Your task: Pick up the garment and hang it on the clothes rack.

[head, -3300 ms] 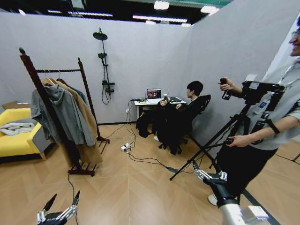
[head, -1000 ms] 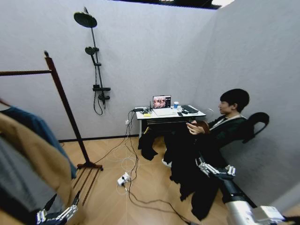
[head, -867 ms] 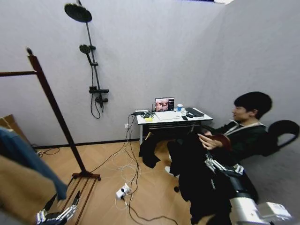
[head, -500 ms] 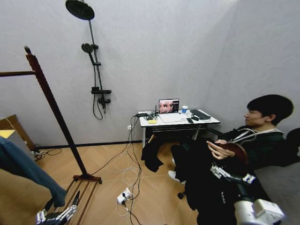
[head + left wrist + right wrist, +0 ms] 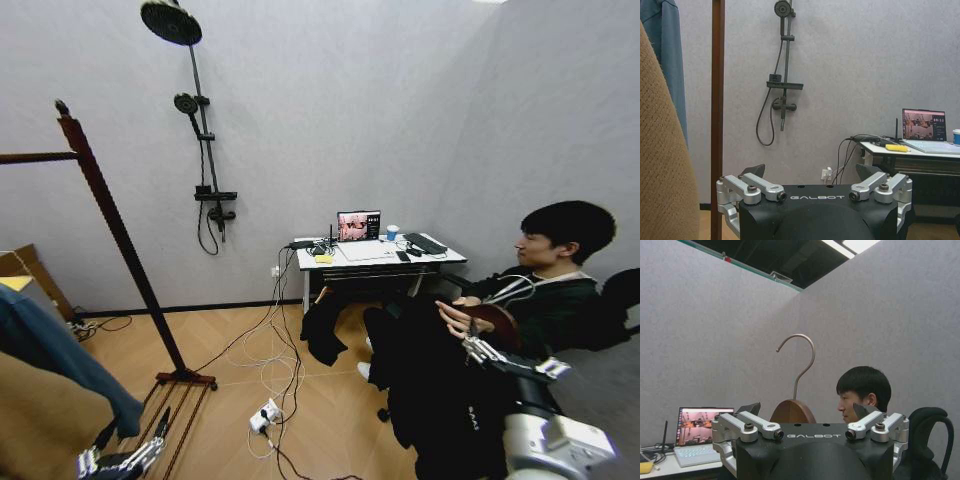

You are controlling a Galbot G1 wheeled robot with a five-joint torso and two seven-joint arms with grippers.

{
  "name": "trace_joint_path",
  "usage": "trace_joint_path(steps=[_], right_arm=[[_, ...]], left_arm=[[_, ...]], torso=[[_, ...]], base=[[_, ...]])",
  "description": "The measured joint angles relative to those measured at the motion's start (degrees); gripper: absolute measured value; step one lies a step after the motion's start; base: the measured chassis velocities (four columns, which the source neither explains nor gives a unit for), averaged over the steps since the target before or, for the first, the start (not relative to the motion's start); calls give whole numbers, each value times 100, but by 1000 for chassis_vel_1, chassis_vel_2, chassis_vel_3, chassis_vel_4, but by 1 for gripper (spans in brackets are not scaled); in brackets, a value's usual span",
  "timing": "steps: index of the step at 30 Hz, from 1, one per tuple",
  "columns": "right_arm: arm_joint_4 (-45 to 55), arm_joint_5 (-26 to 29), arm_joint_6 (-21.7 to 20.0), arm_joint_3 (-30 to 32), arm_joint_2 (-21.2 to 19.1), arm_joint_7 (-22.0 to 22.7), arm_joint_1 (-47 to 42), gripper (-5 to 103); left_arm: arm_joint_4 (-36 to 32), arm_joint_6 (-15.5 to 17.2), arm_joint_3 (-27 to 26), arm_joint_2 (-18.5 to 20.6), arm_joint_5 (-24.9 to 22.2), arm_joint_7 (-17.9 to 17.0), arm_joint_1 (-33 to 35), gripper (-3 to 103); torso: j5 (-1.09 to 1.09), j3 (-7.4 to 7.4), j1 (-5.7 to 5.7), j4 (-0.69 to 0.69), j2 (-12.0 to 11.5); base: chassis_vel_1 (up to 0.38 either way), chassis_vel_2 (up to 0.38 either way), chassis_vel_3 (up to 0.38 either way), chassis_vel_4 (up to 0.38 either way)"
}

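Soft, matt black cloth forms the garment (image 5: 440, 390), hung on a hanger (image 5: 792, 410) of polished brown wood with a smooth metal hook. The clothes rack (image 5: 105, 215) is dark reddish wood with a dull sheen. Both tools, right (image 5: 500, 358) and left (image 5: 125, 455), show brushed metal fingers on matt black plastic bodies.

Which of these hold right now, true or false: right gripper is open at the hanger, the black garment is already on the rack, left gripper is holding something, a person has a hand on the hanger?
1. The right gripper is open at the wooden hanger. True.
2. The black garment hangs on the clothes rack. False: it hangs from the hanger beside the seated person, away from the rack.
3. The left gripper holds something. False: it is open and empty, low near the rack's base.
4. A person's hand rests at the hanger. True.
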Motion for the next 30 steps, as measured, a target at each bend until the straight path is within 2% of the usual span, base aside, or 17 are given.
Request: trace_joint_path(steps=[3,4,5,8,11,13,17,21,23,25,26,30], right_arm=[[-1,-8,28,94,40,-15,16,100],[-2,240,94,155,16,-110,48,100],[-2,240,94,155,16,-110,48,100],[-3,1505,535,184,-82,-818,290,100],[-3,1621,560,204,-84,-922,382,100],[-4,1828,342,238,-90,-955,428,100],[-6,1651,-66,288,-65,-644,311,100],[-6,1572,-249,394,-15,-397,240,100],[-7,1655,-285,548,19,-421,179,100],[-7,1932,-177,848,3,-810,127,100],[-7,1932,-177,848,3,-810,127,100],[-30,2504,86,1218,-190,-1706,215,101]], left_arm=[[0,0,0,0,0,0,0,100],[0,0,0,0,0,0,0,100],[0,0,0,0,0,0,0,100],[0,0,0,0,0,1,0,100],[0,0,0,0,0,0,0,100],[0,0,0,0,0,1,0,100],[0,0,0,0,0,0,0,100],[0,0,0,0,0,1,0,100],[0,0,0,0,0,0,0,100],[0,0,0,0,0,1,0,100],[0,0,0,0,0,1,0,100],[0,0,0,0,0,1,0,100]], torso=[[0,0,0,0,0],[0,0,0,-1,0],[0,0,0,-1,0],[0,0,0,1,0],[0,0,0,2,-1],[0,0,0,1,0],[0,0,0,0,0],[0,0,0,0,-1],[1,0,0,0,-1],[1,0,0,-1,0],[1,0,0,-1,0],[0,0,0,1,0]], base=[[0,0,0,0],[0,0,0,0],[0,0,0,0],[0,0,0,0],[0,0,0,0],[0,0,0,0],[0,0,0,0],[0,0,0,0],[0,0,0,0],[0,0,0,0],[0,0,0,0],[0,0,0,0]])
